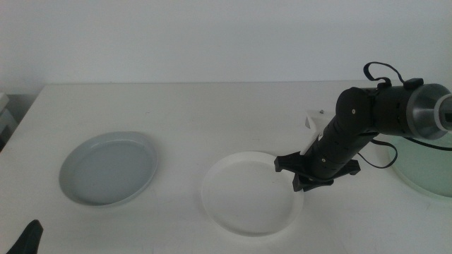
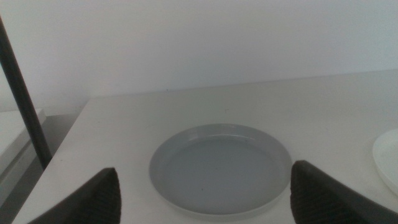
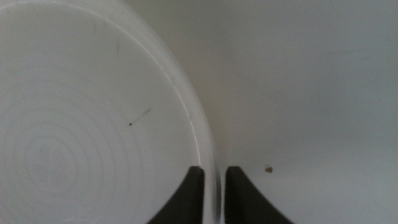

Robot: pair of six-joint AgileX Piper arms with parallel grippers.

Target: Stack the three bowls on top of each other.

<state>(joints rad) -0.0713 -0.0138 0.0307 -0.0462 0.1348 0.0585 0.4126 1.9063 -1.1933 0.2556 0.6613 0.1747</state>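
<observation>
right gripper opening around the white bowl's rim

where the middle view looks down over the white table (image 1: 212, 113), three shallow round bowls are seen apart from one another, none stacked. the pale grey-blue plate-like bowl (image 1: 108, 168) is placed towards the left, the white plate-like bowl (image 1: 251, 192) near the middle front, and the pale mint green bowl (image 1: 427, 166) at the right edge, partly cut off and partly hidden behind the arm. the right gripper (image 1: 308, 178) is reached in from the right on its dark arm and is lowered onto the right-hand rim of the white bowl. only a dark tip of the left gripper (image 1: 27, 238) is shown at the bottom left corner, well apart from the bowls.

from the left wrist view, the left gripper (image 2: 205, 199) is held with its two dark jaws wide apart and nothing between them; the grey-blue bowl (image 2: 221, 168) is seen on the table beyond them, and an edge of the white bowl (image 2: 387, 158) is caught at the side.

from the right wrist view, the right gripper (image 3: 211, 186) is seen with its jaws drawn narrow, one inside and one outside the rim of the white bowl (image 3: 87, 124), so that the rim stands loose between them. a small dark speck (image 3: 268, 168) is marked on the table just beside the outer jaw.
</observation>
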